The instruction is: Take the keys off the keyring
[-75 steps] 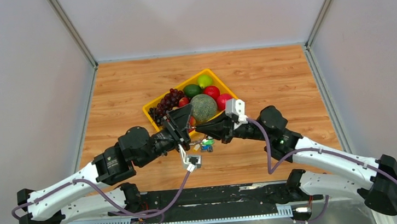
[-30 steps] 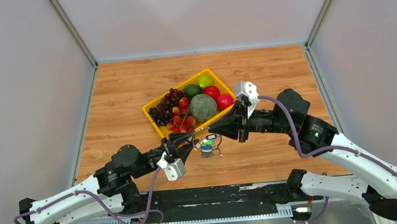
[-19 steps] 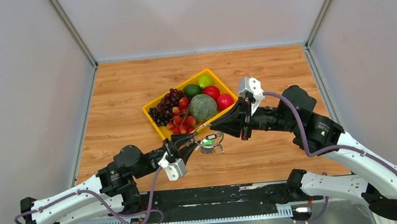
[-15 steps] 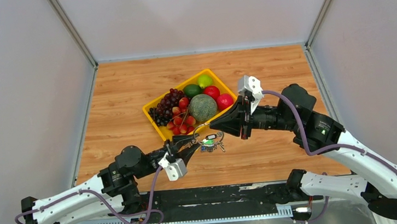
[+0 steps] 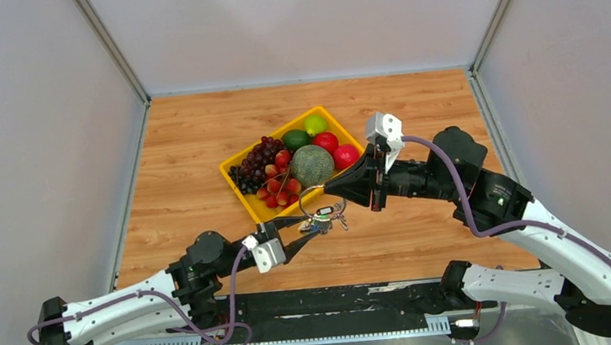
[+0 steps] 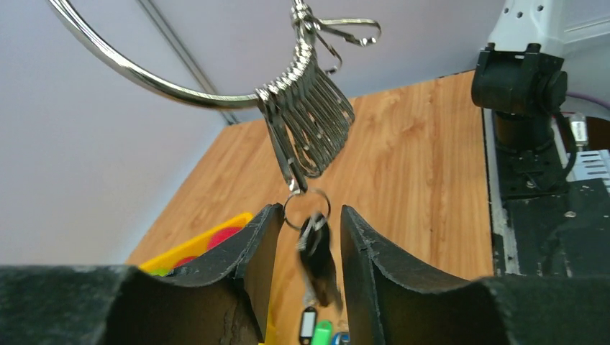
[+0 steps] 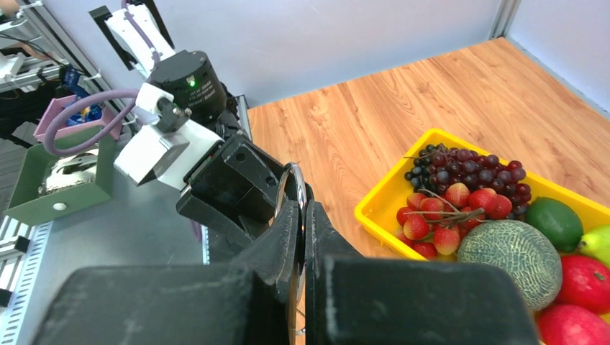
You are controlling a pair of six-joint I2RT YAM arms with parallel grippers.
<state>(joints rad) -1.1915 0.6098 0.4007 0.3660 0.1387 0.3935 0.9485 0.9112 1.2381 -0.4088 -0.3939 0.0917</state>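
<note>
Keyring (image 6: 144,77) held off the wooden table (image 5: 198,149), just in front of the yellow tray (image 5: 243,197).
We find the tray loaded with fruit (image 5: 312,165). The right gripper (image 7: 301,205) is clamped on the keyring's wire and carries it above the table. The left gripper (image 6: 309,215) stands parted, one of its fingers (image 6: 252,248) on each side of the keys (image 6: 316,259), which dangle from a small ring below a bunch of silver clips (image 6: 313,122). We cannot read the coloured key tags (image 6: 311,327); they are blurred.
</note>
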